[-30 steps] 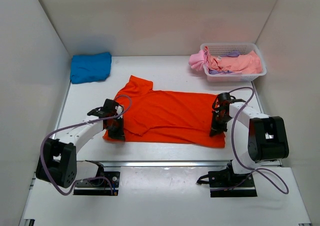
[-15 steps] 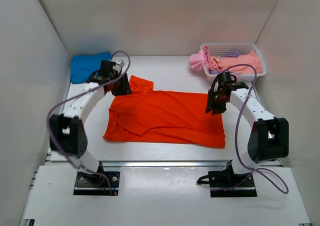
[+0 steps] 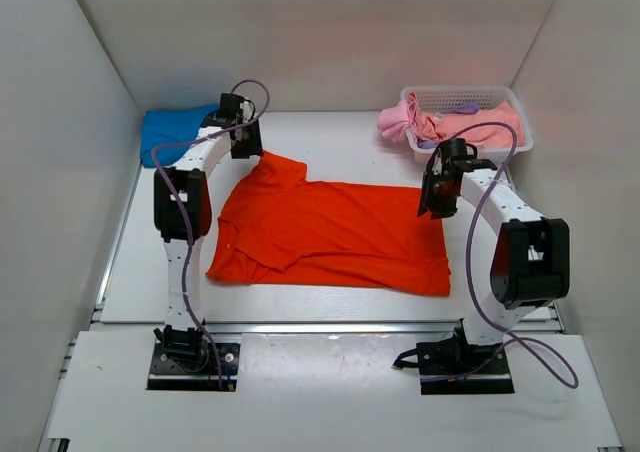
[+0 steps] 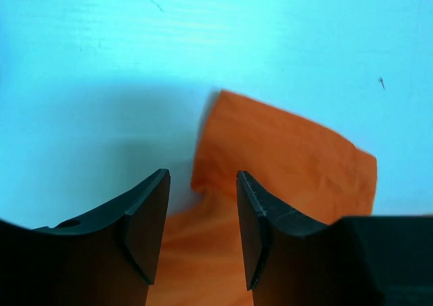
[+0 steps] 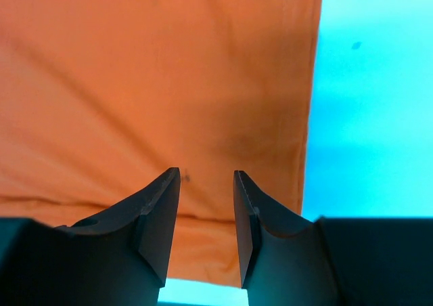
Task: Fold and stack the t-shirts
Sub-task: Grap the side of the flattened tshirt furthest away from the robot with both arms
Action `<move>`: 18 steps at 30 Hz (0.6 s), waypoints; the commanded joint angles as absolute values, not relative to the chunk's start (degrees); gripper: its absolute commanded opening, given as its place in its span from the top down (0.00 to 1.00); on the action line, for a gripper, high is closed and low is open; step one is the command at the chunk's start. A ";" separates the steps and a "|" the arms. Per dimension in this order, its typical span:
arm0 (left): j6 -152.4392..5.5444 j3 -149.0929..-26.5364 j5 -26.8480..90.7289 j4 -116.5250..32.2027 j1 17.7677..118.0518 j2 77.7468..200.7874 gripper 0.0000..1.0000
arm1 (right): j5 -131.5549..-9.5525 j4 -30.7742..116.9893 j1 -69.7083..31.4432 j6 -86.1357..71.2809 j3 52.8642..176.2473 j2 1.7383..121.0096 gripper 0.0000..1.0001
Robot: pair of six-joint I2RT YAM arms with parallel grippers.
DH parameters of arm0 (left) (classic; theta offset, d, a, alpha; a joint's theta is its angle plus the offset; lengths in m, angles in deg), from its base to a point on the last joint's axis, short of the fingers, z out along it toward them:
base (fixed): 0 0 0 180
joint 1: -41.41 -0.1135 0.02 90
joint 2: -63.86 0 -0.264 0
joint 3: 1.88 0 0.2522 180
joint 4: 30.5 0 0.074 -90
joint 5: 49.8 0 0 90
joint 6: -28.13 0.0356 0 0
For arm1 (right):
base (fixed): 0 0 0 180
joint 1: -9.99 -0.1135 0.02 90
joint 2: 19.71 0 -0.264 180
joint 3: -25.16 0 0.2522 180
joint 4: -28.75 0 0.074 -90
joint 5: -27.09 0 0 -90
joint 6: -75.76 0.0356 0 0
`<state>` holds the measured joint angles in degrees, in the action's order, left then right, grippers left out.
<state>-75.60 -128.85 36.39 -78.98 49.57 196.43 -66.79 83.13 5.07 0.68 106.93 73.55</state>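
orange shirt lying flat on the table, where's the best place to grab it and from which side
Probably best to take the orange shirt at its outline: the left tool on the sleeve that juts out, the right tool on the right edge. Come down from above, astride the border. The cloth lies flat on the table, so only edges offer a lip.

Arms [image 3: 178, 267]: showing white links, black joints.
Cables [image 3: 468, 272]: trailing lilac loops.
Fingers [image 4: 145, 218]: looking black, perhaps ribbed.
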 commanded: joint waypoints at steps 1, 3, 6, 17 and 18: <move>-74.87 -136.55 37.57 -79.85 50.19 200.07 0.45 | -64.85 79.86 5.77 -0.27 111.33 76.43 0.65; -75.05 -142.97 37.13 -83.18 50.81 203.58 0.45 | -63.63 80.04 5.60 -0.35 112.47 78.10 0.65; -74.61 -152.01 38.00 -89.07 51.69 209.39 0.44 | -62.91 80.21 6.38 0.26 113.98 80.30 0.65; -74.88 -149.77 33.44 -92.08 52.05 210.29 1.00 | -61.25 74.33 9.91 6.24 118.55 87.60 0.55; -75.14 -149.24 32.65 -91.82 51.70 210.03 1.00 | -60.46 73.98 9.91 6.67 118.90 87.69 0.50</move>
